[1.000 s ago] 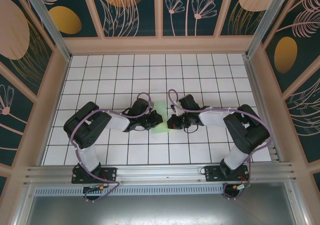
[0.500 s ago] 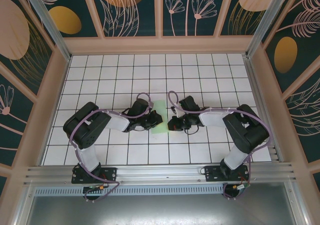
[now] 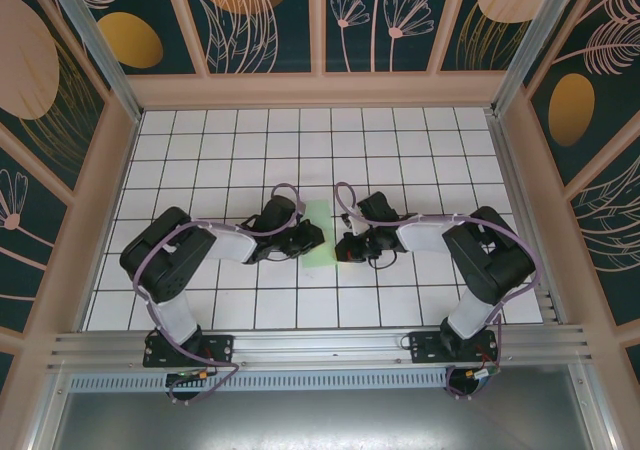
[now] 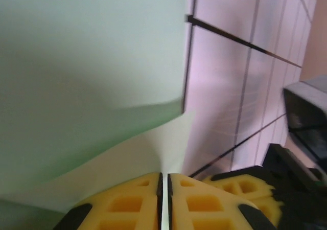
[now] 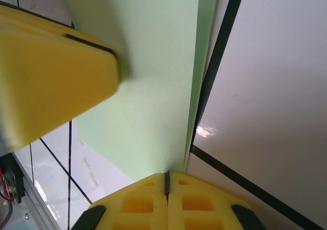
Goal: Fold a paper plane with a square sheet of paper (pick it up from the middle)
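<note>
The square sheet of paper (image 3: pixel 320 232), pale mint green, lies folded on the white tiles between both grippers. My left gripper (image 3: pixel 311 238) is at its left side. In the left wrist view a lifted flap of the paper (image 4: pixel 92 61) curves down into the thin slit between the yellow pads of the left gripper (image 4: pixel 163 175), which is starting to open. My right gripper (image 3: pixel 346 246) is at the paper's right edge. In the right wrist view the right gripper (image 5: pixel 166 174) is shut, its tips meeting the doubled edge of the paper (image 5: pixel 153 112). Whether it pinches that edge I cannot tell.
The left gripper's yellow finger (image 5: pixel 51 71) hangs over the paper close to the right gripper. Both arms reach low toward the table's middle. The white tiled table (image 3: pixel 300 150) has wooden walls (image 3: pixel 100 190) on three sides and a metal rail (image 3: pixel 320 345) at the near edge.
The left arm's elbow has shifted slightly left and toward the near edge. Both grippers and the paper stay almost where they were.
</note>
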Controlling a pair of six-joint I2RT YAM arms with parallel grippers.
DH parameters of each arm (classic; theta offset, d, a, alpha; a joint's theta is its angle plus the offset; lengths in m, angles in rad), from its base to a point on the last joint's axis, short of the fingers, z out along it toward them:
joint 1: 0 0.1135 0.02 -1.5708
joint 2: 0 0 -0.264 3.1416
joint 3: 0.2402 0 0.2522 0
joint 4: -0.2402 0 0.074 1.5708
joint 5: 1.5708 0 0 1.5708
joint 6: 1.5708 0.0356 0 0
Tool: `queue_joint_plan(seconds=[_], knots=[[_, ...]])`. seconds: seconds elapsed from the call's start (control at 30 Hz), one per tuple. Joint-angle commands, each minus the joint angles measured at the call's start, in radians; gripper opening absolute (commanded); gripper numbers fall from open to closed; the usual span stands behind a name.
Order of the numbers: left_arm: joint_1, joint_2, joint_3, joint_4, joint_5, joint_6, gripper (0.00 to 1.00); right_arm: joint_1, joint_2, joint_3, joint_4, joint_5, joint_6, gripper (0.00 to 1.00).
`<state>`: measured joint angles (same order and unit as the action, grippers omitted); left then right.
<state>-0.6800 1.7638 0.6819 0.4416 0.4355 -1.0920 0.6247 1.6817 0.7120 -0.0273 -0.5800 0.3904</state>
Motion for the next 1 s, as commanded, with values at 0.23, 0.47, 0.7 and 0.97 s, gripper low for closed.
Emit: queue_joint_plan(seconds=[0.23, 0.47, 0.7, 0.97], knots=[[-0.049, -0.03, -0.008, -0.002, -0.03, 0.009, 0.13, 0.01, 0.045, 0.014, -0.085, 0.083, -0.038, 0.0], [-0.062, 0.02, 0.017, -0.028, -0.024, 0.012, 0.12, 0.018, 0.055, 0.024, -0.095, 0.1, -0.042, 0.0], [-0.062, 0.035, 0.024, -0.091, -0.069, 0.01, 0.11, 0.02, 0.048, 0.027, -0.092, 0.104, -0.039, 0.0], [-0.062, 0.019, -0.023, -0.115, -0.111, -0.024, 0.09, -0.022, -0.038, 0.026, -0.037, 0.086, 0.024, 0.0]])
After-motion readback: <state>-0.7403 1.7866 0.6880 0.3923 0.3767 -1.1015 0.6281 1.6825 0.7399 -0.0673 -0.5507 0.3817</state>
